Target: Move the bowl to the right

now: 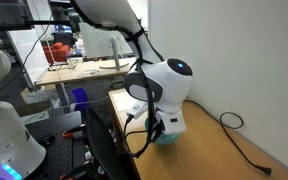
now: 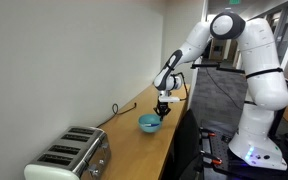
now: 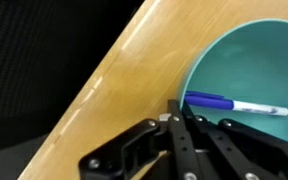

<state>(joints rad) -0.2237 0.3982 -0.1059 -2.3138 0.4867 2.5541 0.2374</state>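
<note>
The small teal-blue bowl hangs from my gripper just above the wooden table near its front edge. In an exterior view it is mostly hidden behind the arm. In the wrist view the bowl fills the upper right and holds a blue and white pen. My gripper holds the bowl's near rim, its black fingers drawn together on the rim. The gripper also shows above the bowl's edge in both exterior views.
A silver-white toaster stands at the near end of the table in an exterior view, against the white wall. A black cable lies along the wall behind the bowl and also shows in an exterior view. The table edge runs close beside the bowl.
</note>
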